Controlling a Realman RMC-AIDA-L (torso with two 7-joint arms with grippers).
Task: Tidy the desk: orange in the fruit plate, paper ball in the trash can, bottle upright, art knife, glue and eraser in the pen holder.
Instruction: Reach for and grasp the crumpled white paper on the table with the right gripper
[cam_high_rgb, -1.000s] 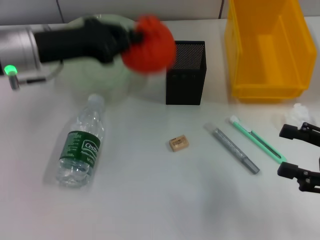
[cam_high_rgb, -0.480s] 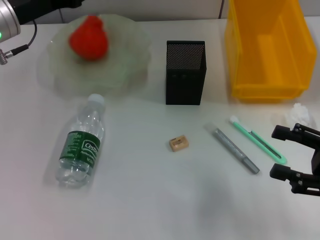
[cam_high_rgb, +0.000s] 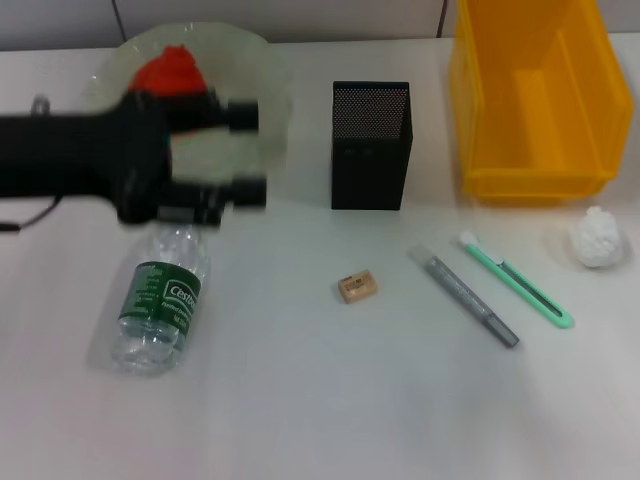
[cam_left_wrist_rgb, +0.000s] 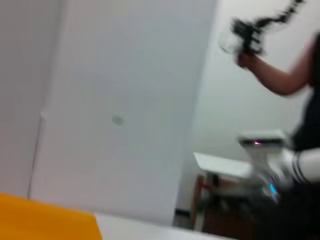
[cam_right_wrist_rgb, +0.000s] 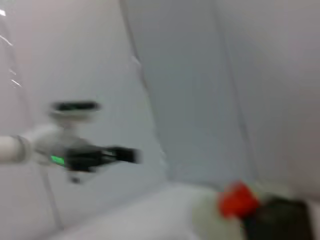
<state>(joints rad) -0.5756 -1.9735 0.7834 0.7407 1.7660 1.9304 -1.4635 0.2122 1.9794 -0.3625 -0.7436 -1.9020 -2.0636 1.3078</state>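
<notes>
The orange (cam_high_rgb: 168, 72) lies in the pale green fruit plate (cam_high_rgb: 268, 70) at the back left; it also shows in the right wrist view as the orange (cam_right_wrist_rgb: 237, 200). My left gripper (cam_high_rgb: 248, 152) hovers open and empty over the plate's near edge, just behind the cap end of the bottle (cam_high_rgb: 160, 300), which lies on its side. The black mesh pen holder (cam_high_rgb: 371, 145) stands mid-table. In front of it lie the tan eraser (cam_high_rgb: 357, 287), the grey glue stick (cam_high_rgb: 466, 299) and the green art knife (cam_high_rgb: 517, 281). The white paper ball (cam_high_rgb: 597, 238) sits near the yellow trash can (cam_high_rgb: 535, 100). The right gripper is out of view.
The left arm (cam_high_rgb: 70, 165) stretches in from the left edge and hides part of the plate. A person stands in the background of the left wrist view, away from the desk.
The left arm has swung back from the upper left and now crosses the plate's near side. The right gripper has withdrawn off the right edge, uncovering the paper ball.
</notes>
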